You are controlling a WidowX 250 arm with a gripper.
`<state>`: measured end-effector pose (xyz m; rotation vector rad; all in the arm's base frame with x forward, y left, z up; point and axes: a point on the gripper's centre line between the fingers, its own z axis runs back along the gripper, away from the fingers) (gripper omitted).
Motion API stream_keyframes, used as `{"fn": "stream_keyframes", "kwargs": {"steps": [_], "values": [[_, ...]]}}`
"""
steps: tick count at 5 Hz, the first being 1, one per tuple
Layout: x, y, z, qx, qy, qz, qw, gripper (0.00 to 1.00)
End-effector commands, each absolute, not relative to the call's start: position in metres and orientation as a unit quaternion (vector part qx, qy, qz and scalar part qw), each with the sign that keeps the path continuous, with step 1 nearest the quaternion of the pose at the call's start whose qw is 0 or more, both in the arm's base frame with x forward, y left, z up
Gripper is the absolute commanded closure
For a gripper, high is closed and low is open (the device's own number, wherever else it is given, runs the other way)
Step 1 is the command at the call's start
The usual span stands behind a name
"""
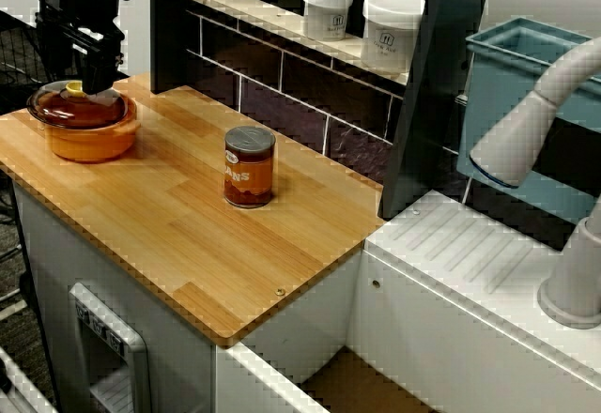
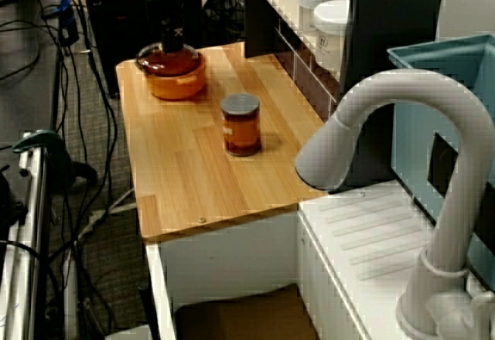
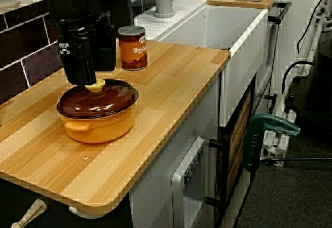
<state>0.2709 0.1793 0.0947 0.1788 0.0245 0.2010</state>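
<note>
An orange pot (image 1: 89, 141) (image 2: 176, 83) (image 3: 98, 127) stands at the far end of the wooden counter (image 1: 188, 244), with a brown glass lid (image 1: 80, 110) (image 3: 98, 99) resting on it. The lid has a yellow knob (image 1: 73, 87) (image 3: 96, 86). My black gripper (image 1: 91, 83) (image 2: 172, 46) (image 3: 85, 80) hangs straight down onto the lid, its tips right at the knob. The knob shows partly beside the fingers. How the jaws stand is hidden by the gripper body. A bean can (image 1: 249, 167) (image 2: 240, 125) (image 3: 132, 48) stands upright mid-counter, apart from the pot.
Two white jars (image 1: 327, 9) (image 1: 392, 30) sit on the shelf above the dark tiled wall. A white faucet (image 1: 526, 131) (image 2: 387, 100) arches over the white sink top (image 1: 470, 253). A blue bin (image 1: 526, 66) stands behind it. A green corded tool rests on the metal rail.
</note>
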Motion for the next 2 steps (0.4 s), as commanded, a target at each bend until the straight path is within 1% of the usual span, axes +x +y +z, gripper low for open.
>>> {"fn": "stream_keyframes", "kwargs": {"steps": [1, 2], "values": [[0.2709, 0.1793, 0.0947, 0.089, 0.012, 0.100, 0.991, 0.00], [0.2715, 0.1812, 0.1034, 0.073, 0.013, 0.097, 0.992, 0.00]]}}
